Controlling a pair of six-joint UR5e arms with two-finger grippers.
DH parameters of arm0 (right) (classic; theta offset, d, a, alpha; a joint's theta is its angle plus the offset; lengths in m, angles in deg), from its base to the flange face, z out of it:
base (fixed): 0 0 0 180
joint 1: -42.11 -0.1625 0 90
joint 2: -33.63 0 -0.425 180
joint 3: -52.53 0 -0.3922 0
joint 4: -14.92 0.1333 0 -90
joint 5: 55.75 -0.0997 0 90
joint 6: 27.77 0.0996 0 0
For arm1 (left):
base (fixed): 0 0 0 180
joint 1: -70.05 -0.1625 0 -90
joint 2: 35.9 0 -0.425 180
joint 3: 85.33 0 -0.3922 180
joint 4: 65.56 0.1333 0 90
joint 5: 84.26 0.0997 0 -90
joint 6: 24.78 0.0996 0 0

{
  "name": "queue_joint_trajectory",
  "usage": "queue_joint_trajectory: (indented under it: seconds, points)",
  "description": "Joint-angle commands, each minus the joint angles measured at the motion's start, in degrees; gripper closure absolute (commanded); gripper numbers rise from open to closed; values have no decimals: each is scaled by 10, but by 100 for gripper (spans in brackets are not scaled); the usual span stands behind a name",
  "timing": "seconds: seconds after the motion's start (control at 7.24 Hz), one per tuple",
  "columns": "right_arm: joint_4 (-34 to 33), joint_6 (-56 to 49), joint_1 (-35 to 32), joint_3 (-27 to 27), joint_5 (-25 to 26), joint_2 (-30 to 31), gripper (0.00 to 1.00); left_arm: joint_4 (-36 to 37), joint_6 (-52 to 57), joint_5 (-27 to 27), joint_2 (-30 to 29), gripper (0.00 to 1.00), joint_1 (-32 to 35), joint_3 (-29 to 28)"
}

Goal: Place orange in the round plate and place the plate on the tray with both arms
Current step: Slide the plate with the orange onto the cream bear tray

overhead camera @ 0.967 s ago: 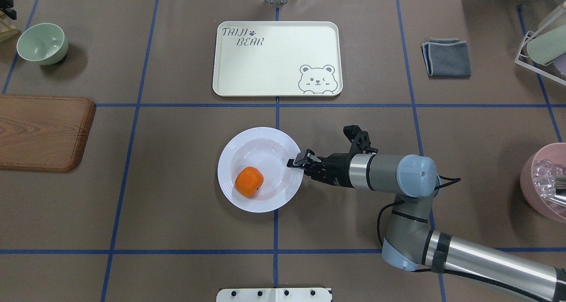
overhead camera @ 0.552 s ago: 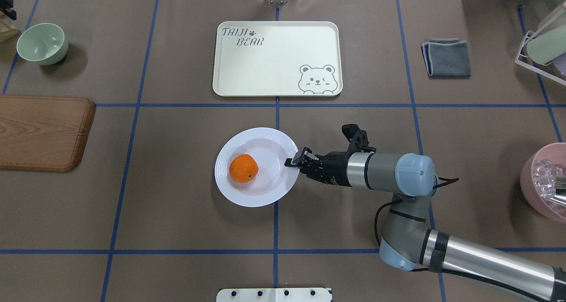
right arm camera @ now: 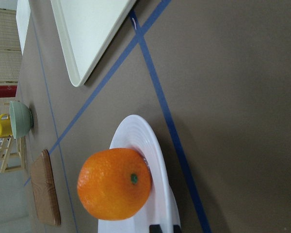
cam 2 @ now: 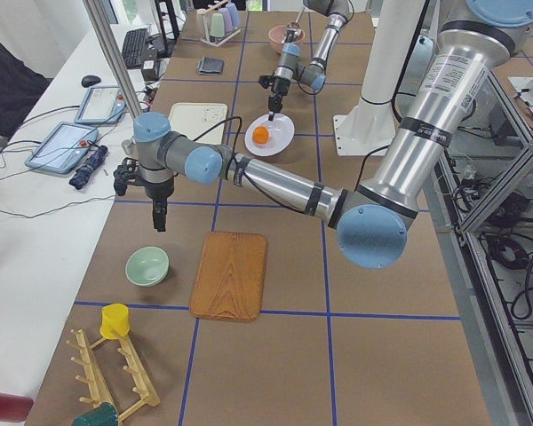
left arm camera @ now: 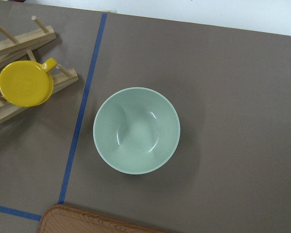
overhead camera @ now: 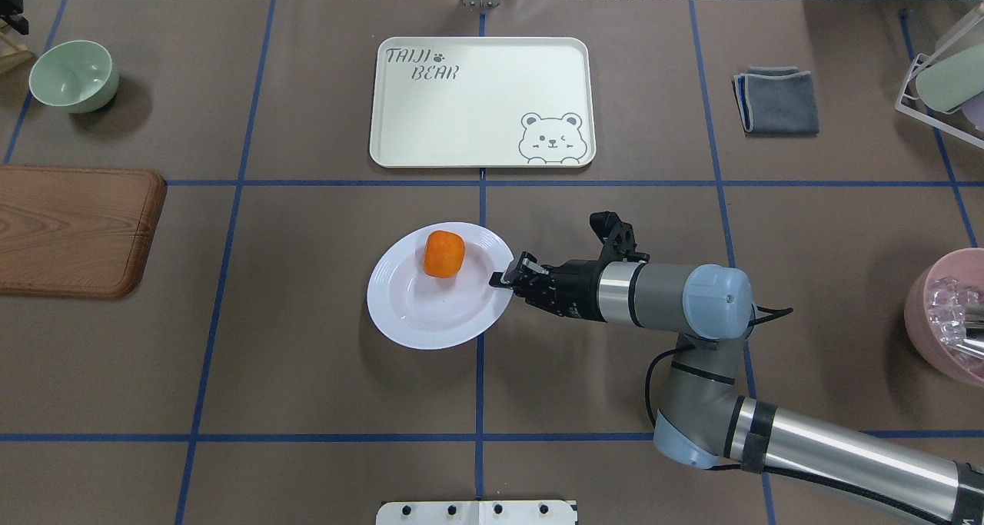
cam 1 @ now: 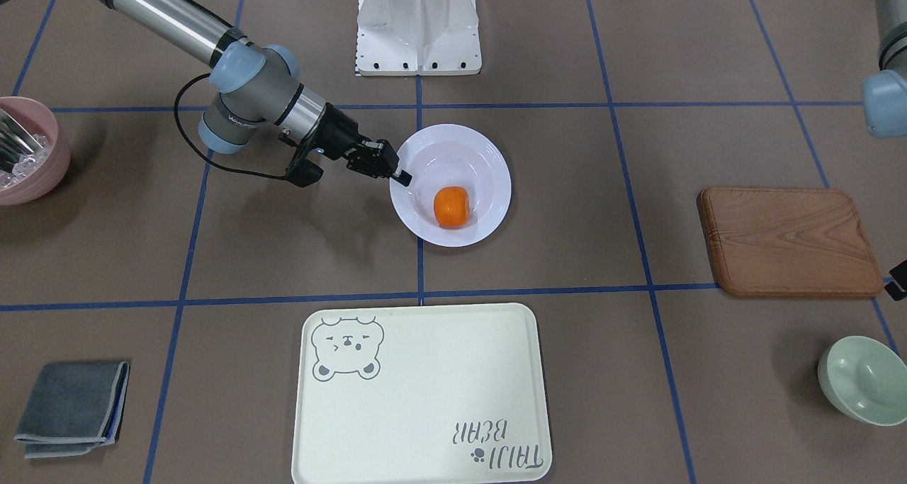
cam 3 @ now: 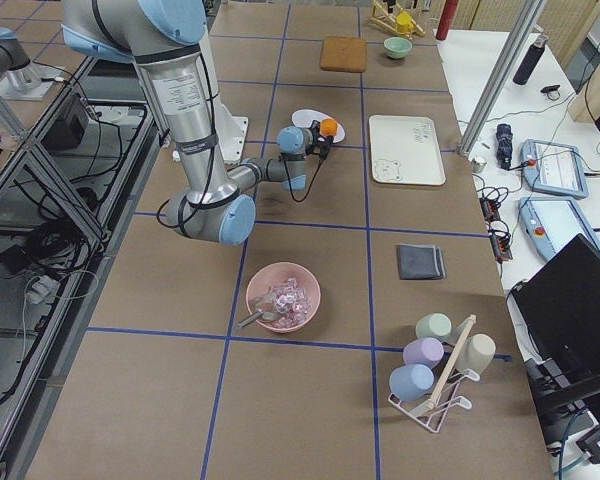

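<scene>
The orange lies inside the round plate, against its far rim on the tray side. My right gripper reaches in from the right and is shut on the plate's right rim; the plate looks tilted. In the right wrist view the orange fills the plate's edge. The empty cream tray sits beyond the plate. My left gripper hangs point-down over the pale green bowl at the table's far left; whether it is open or shut I cannot tell.
A brown wooden board lies at the left edge. A folded grey cloth, a cup rack and a pink bowl are on the right. A wooden rack holds a yellow cup.
The plate has shifted a little to the left and tipped in the right gripper's hold. The orange has rolled from the near left of the well to the far rim.
</scene>
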Motion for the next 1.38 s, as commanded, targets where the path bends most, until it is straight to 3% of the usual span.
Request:
queue_joint_trajectory:
  seconds: [0.0,0.55,1.24]
  points:
    - [1,0,0,3,11,-6,100,0,0,0,1,1,0,0]
    - [38,0,0,2,30,-7,100,0,0,1,4,1,0,0]
    - [33,0,-16,-16,167,-32,100,0,0,1,4,1,-1,0]
